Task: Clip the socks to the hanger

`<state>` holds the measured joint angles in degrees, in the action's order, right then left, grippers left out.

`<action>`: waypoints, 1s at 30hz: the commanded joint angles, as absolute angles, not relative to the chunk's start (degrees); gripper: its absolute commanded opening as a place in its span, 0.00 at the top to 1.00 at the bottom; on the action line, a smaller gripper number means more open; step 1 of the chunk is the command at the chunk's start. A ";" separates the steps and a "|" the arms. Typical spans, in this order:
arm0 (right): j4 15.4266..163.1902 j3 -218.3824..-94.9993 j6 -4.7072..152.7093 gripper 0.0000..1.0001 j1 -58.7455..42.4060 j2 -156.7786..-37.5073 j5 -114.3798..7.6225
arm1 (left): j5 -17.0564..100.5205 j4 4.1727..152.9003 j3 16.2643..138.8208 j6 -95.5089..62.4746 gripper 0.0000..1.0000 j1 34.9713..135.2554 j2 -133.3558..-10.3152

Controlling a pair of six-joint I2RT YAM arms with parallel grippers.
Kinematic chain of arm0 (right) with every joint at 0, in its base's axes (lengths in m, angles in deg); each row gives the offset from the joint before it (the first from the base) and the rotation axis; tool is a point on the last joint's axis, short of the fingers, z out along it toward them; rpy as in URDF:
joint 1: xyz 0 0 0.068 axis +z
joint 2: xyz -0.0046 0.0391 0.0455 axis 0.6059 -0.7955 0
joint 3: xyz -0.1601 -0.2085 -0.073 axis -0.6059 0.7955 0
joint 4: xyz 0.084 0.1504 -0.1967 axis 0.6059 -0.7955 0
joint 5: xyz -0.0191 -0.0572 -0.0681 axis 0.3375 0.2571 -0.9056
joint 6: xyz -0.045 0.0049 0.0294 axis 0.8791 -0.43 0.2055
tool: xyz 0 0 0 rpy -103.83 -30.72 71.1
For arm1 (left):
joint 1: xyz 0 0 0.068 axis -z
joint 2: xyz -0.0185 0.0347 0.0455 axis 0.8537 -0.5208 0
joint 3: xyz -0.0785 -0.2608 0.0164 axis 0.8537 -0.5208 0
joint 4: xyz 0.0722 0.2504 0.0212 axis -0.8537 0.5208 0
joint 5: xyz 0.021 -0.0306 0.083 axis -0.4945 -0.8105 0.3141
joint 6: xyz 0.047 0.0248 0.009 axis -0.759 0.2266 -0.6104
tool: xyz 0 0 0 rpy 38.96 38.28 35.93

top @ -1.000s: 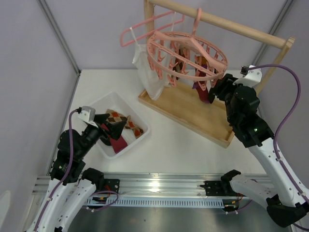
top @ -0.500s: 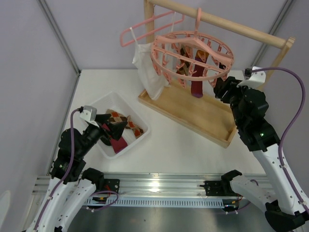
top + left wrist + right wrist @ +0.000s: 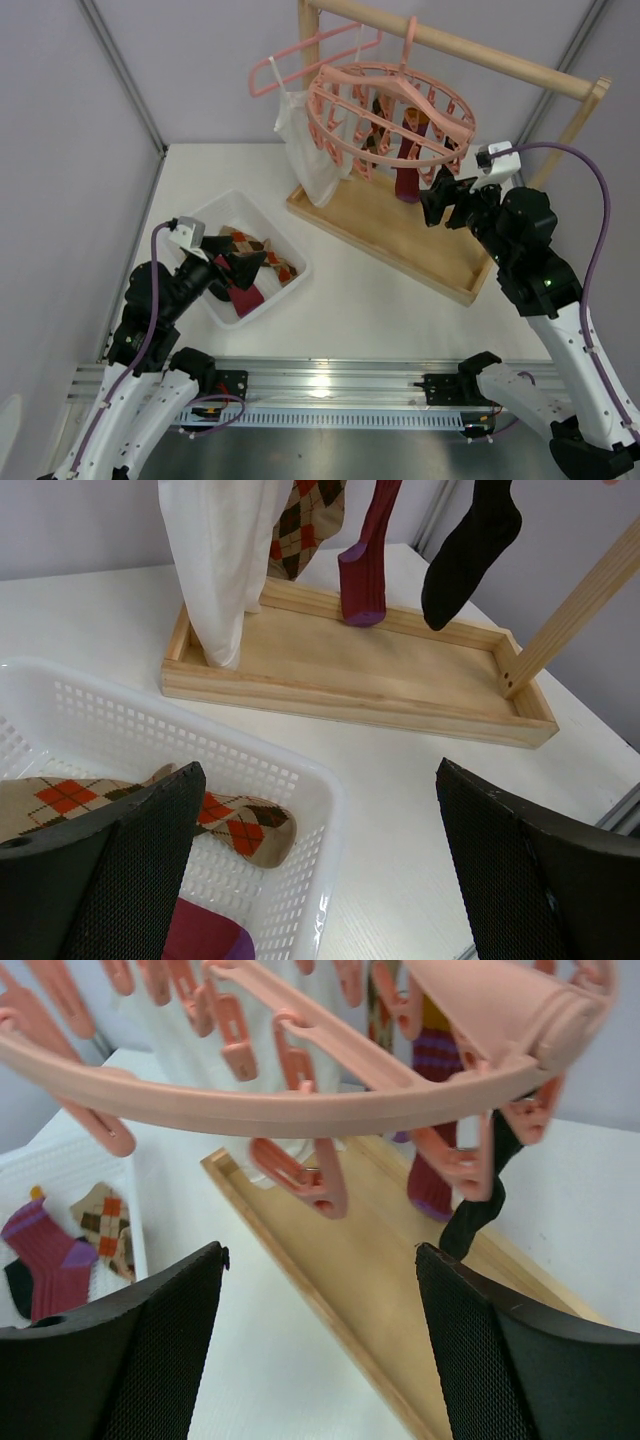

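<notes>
right gripper (image 3: 436,198), wide and empty, has backed off the hanger (image 3: 300,1110) far right, clipped socks (image 3: 362,560) holding; left gripper (image 3: 318,770) hovers wide over loose socks (image 3: 225,825) in near-left basket (image 3: 120,715), next pick due.

White table (image 3: 350,300), boxed in by pale grey wall panels (image 3: 200,60) with metal corner strips. Aluminium rail (image 3: 330,382) along the near edge, wooden rack (image 3: 400,230) back right, even lighting

We found the hanging socks (image 3: 362,575) cut off at the left wrist view's upper edge (clips unseen there); from above, the left end effector (image 3: 235,258) hid part of the basket (image 3: 296,258).
</notes>
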<state>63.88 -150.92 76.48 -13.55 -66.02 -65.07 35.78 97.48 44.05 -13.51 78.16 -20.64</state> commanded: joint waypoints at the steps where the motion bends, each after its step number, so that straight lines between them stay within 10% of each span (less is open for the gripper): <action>1: 64.76 -154.00 79.58 0.19 -13.74 -67.12 -57.95 | 34.35 95.49 43.87 -12.89 0.01 77.51 -20.95; 30: 70.48 -157.35 80.46 0.32 -13.48 -73.10 -57.24 | 33.47 95.41 43.96 -12.45 0.00 77.51 -20.95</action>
